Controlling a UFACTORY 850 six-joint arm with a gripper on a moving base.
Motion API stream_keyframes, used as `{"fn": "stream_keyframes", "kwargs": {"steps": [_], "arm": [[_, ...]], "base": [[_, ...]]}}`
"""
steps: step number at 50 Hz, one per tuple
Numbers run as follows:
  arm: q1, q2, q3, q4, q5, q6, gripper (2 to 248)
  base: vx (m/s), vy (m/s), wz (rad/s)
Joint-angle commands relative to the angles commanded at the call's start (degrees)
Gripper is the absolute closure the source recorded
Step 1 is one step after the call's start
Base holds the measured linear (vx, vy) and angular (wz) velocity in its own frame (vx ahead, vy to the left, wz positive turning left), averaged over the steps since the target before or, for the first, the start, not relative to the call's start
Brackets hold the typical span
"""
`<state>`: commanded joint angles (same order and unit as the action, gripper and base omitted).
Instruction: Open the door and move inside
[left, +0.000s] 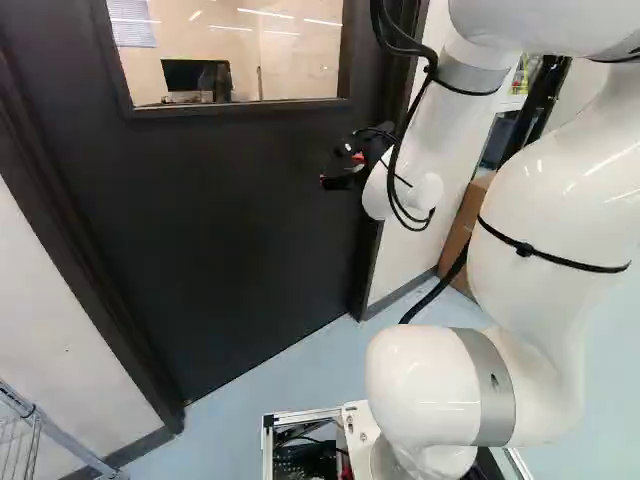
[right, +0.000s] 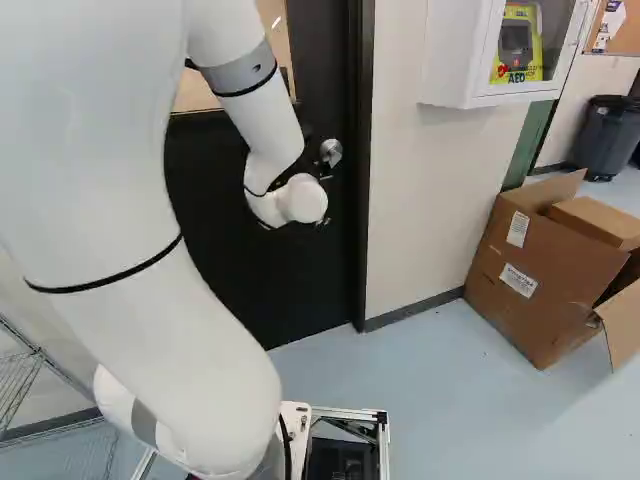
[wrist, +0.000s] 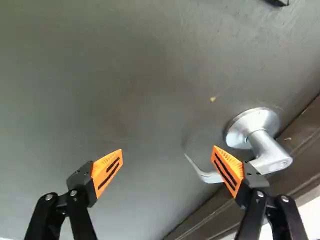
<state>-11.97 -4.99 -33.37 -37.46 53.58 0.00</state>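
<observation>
**Off-centre gripper (wrist: 167, 149) could miss the handle (wrist: 270, 152)**

Fingers spread wide, it faces the shut door (left: 230, 220) at twelve o'clock; the handle lies beyond one finger, not between both. Closing now would likely catch air or knock it. Driving through, the base might clip the door frame (right: 365, 200). Wire rack (left: 25, 430) at ten o'clock, cardboard box (right: 545, 265) at two.

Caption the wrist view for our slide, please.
Open fingers facing a dark door, its silver handle partly behind one finger.

Door (wrist: 135, 90): shut, blocks doorway; free room over its face between the gripper's (left: 340, 169) fingers
Handle (wrist: 268, 150): obstacle behind one finger, probably not touching
Frame (wrist: 300, 135): borders room past handle
Box (right: 530, 290): floor obstacle beside wall (right: 420, 190)
</observation>
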Motion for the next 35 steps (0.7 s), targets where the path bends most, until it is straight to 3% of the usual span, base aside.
{"fn": "stream_keyframes", "kwargs": {"steps": [35], "arm": [[-0.02, -4.93, -0.03, 0.0, 0.0, 0.0, 3]], "base": [[0.0, 0.0, 0.0]]}}
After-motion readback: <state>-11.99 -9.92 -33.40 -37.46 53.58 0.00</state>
